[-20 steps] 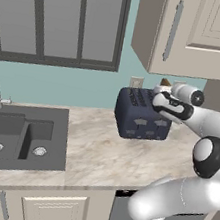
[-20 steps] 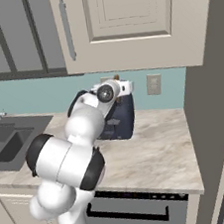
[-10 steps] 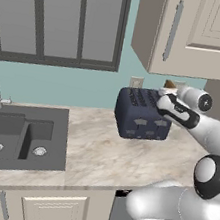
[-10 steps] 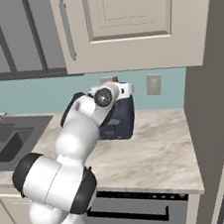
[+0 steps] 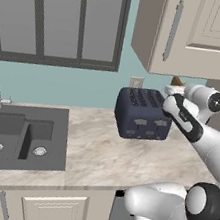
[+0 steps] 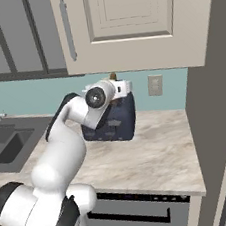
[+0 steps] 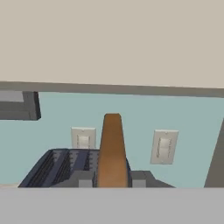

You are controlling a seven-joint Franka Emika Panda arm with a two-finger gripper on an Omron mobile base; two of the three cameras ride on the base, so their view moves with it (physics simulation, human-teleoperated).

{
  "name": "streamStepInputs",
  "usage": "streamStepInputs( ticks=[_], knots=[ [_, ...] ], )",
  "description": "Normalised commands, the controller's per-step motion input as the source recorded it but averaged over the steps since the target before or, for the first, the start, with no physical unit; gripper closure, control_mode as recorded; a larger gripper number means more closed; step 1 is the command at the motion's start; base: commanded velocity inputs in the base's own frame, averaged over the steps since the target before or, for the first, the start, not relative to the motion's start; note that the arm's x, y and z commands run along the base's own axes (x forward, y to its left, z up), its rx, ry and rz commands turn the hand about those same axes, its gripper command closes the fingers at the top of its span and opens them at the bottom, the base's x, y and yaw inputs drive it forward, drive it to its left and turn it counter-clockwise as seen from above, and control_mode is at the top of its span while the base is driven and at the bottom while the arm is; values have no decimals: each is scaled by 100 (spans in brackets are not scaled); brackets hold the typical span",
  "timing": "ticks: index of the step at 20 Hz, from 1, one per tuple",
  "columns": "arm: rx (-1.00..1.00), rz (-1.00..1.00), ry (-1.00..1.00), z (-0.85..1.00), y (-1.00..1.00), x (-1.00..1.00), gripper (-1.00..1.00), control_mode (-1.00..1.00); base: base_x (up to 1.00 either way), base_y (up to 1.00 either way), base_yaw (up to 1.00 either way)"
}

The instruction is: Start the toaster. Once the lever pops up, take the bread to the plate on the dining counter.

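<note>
While the beige marble-patterned table [image 5: 124,155] along the teal wall carries everything here, we judge the step in hand to be carrying the toast, already clear of the slots, away from the toaster. On that table, well apart from the dark sink [image 5: 16,137], stands the boxy navy-blue four-slot toaster [image 5: 140,114], under the cream wall cabinet [image 6: 133,21]. Our white arm reaches over the toaster's far right end, and the end effector [image 7: 113,178] sits just above the slots. Between its two grey fingertips [image 7: 83,179] stands the tan-brown slice of bread [image 7: 112,148], seen edge-on and upright, its lower part at the fingers and its top rising free; from the left base camera a small brown tip [image 5: 177,81] peeks up behind the wrist. The fingers stand narrow on either side of the slice and look closed on it, though whether the pads truly press it we cannot quite tell.

To do this well, we would go on drawing back, away from the toaster, keeping the slice vertical so it neither scrapes nor tips. Watch the cabinet close overhead: raise no further than needed while drawing back.
</note>
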Motion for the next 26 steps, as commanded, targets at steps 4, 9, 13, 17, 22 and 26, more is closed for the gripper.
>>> streamStepInputs(
  ticks=[4, 9, 13, 17, 22, 26],
  knots=[
    [0, -1, 6, 37, 0, -63, 100, -100, 0, 0, 0],
    [0, 0, 9, 1, 0, -71, 100, -100, 0, 0, 0],
    [0, 0, 9, 0, 0, -68, 100, -100, 0, 0, 0],
    [0, 0, 17, 21, 0, -67, 100, -100, 0, 0, 0],
    [0, -1, 29, 33, 11, -70, 100, -100, 0, 0, 0],
    [0, -3, 31, 23, 33, -60, 100, -100, 0, 0, 0]
  ],
)
